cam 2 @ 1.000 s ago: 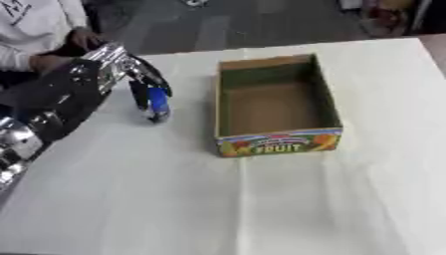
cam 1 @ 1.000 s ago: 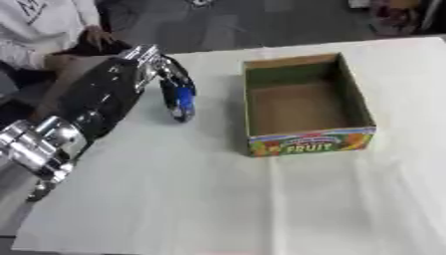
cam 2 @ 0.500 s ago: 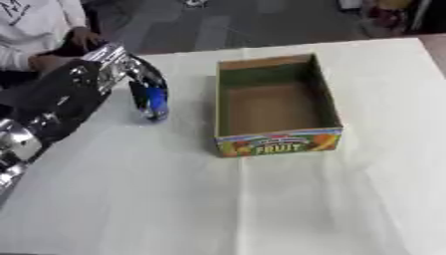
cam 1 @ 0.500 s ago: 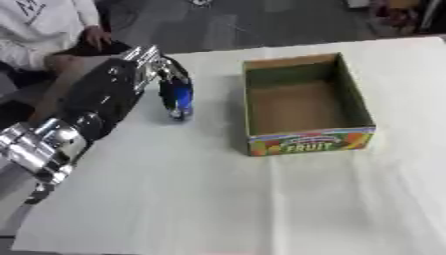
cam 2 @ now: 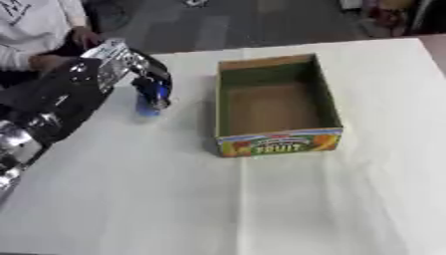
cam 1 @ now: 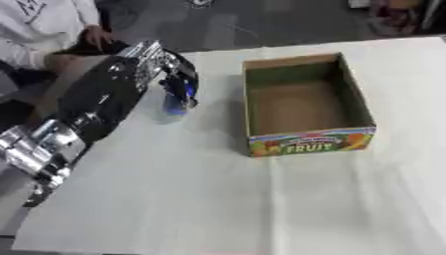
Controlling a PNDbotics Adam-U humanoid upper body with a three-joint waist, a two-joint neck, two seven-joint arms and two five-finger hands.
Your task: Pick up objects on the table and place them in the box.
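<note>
The left arm [cam 1: 96, 107] comes in from the lower left and reaches up across the table [cam 1: 200, 199], black with silver joints near the wrist end; the left hand [cam 1: 166, 67] is at the far left part of the table, its fingers [cam 1: 187, 79] curled downward around a small blue object [cam 1: 178, 97]; the hand is clamped on this object from above. The blue object is at the table surface, to the left of the box [cam 1: 305, 107] and apart from it; whether it touches the cloth or is a little lifted, I cannot tell; its exact shape is also not clear, only that it is blue and small. The box is open cardboard, brown inside, with a colourful front that says FRUIT; nothing lies inside it.
</note>
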